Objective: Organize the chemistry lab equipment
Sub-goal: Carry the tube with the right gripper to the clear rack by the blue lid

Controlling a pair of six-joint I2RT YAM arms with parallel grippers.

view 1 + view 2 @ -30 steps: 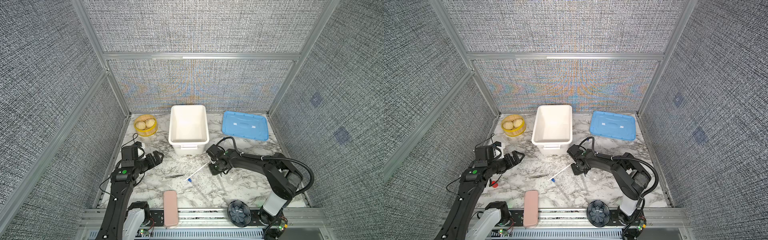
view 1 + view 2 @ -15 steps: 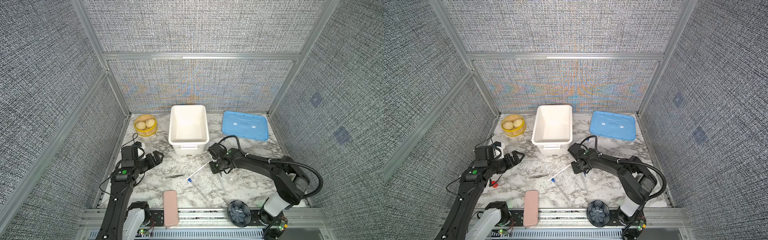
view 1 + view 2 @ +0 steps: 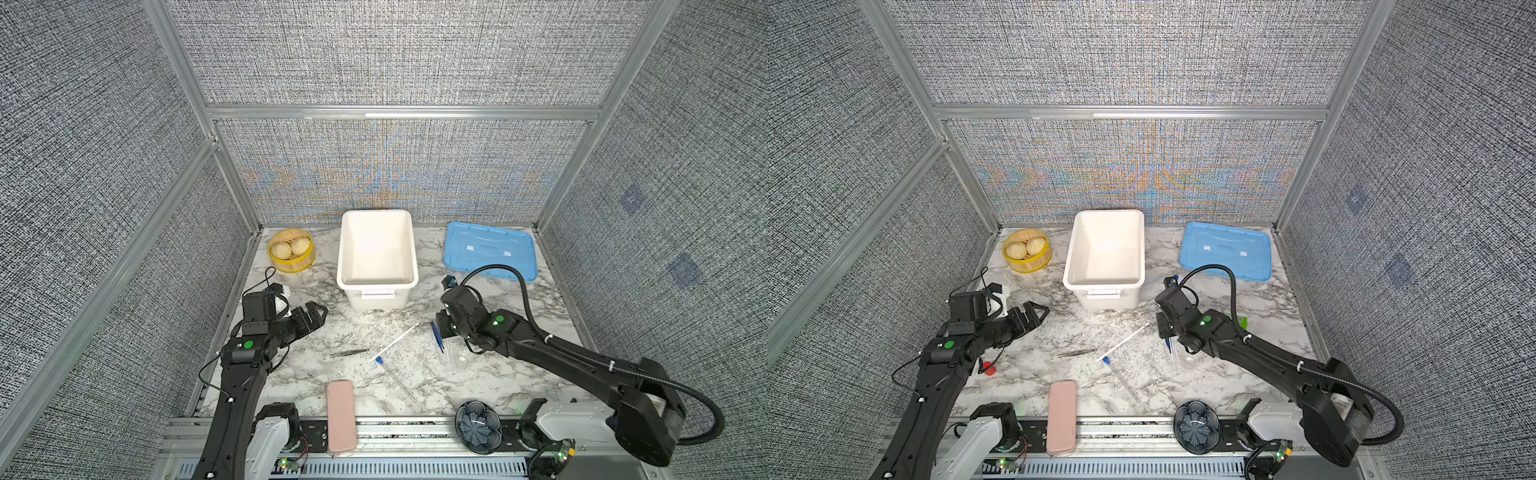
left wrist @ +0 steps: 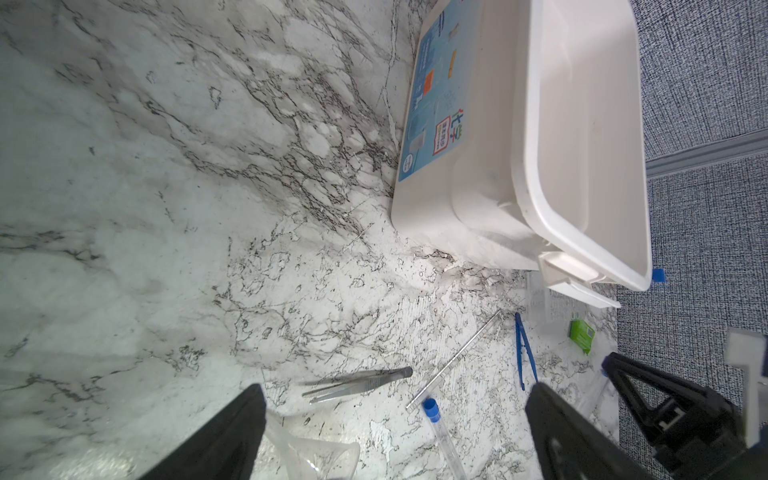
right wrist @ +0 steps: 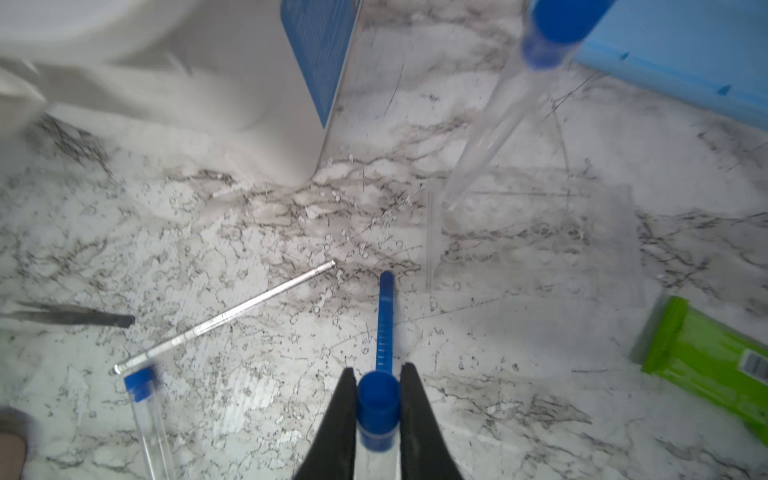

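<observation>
My right gripper [image 5: 378,373] is shut on the blue cap of a clear tube [image 5: 377,405]. Just past it, blue tweezers [image 5: 385,320] lie on the marble. A second capped tube [image 5: 486,137] stands tilted in the clear rack [image 5: 540,249]. A third tube [image 3: 395,376] lies mid-table beside the thin white rod [image 3: 395,341] and the grey metal tweezers [image 3: 349,353]. In both top views my right gripper [image 3: 446,331] is right of centre. My left gripper [image 4: 395,390] hangs open and empty above the table's left side, over a clear funnel-shaped vessel [image 4: 316,453].
An open white bin [image 3: 376,286] stands at the back centre, with a blue lid [image 3: 490,253] to its right and a yellow steamer basket [image 3: 291,251] to its left. A pink case [image 3: 340,415] lies on the front edge. A green packet [image 5: 706,357] sits beside the rack.
The right jaws have closed a little further onto the tube's cap, and that wrist has shifted slightly right. The left arm has not moved.
</observation>
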